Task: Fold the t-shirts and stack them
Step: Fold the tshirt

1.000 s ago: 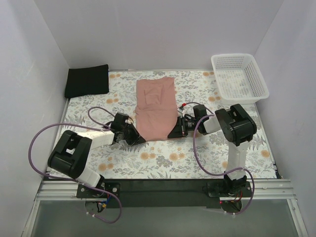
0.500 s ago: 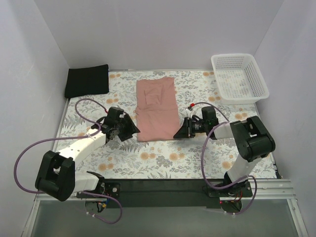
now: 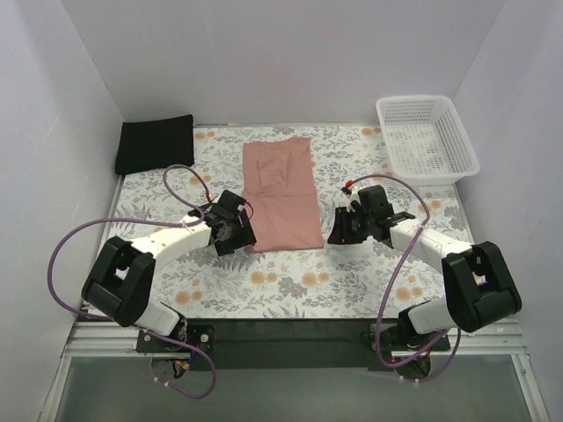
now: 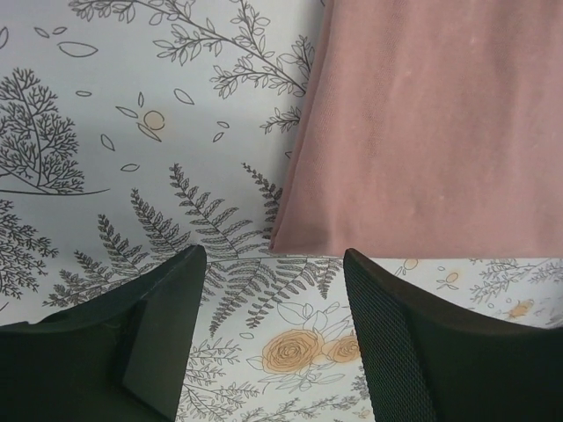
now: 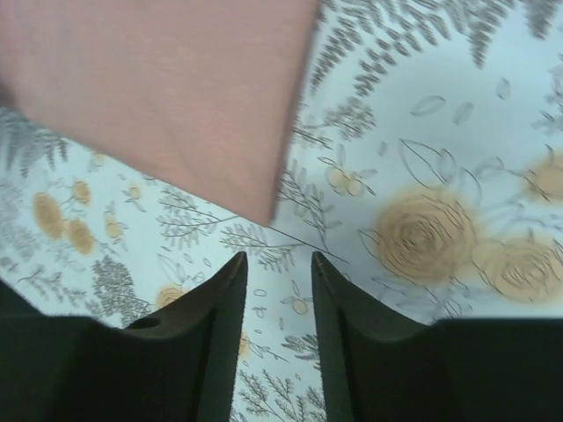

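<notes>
1. The left claw (image 3: 237, 234) hangs low over the table (image 3: 290, 286). Its fingers (image 4: 163, 338) are spread well apart, and nothing is held between them.
2. The near-left corner of the pink tee (image 3: 281, 198) lies just ahead of that claw's gap. In the left wrist view the tee's near hem runs across right in front of the fingertips. I cannot tell whether the tips touch the cloth.
3. The right claw (image 3: 336, 234) is also low over the table and points toward the pink tee. Its fingers (image 5: 211, 352) stand a narrow way apart, and only the flowered table shows in the gap.
4. The tee's near-right corner lies just ahead of the right claw and a little to the left of its gap. It is clear of both tips.
5. The pink tee is folded into a long strip and lies flat on the table. Its near end sits between the two claws, and the rest stretches away from them toward the back wall.
6. The black tee (image 3: 156, 143) is folded and lies well beyond the left claw and off to its left, at the table's far-left corner. It is apart from the pink tee.
7. A white basket (image 3: 464, 132) stands well beyond the right claw and off to its right, at the far-right corner. It is apart from both tees.
</notes>
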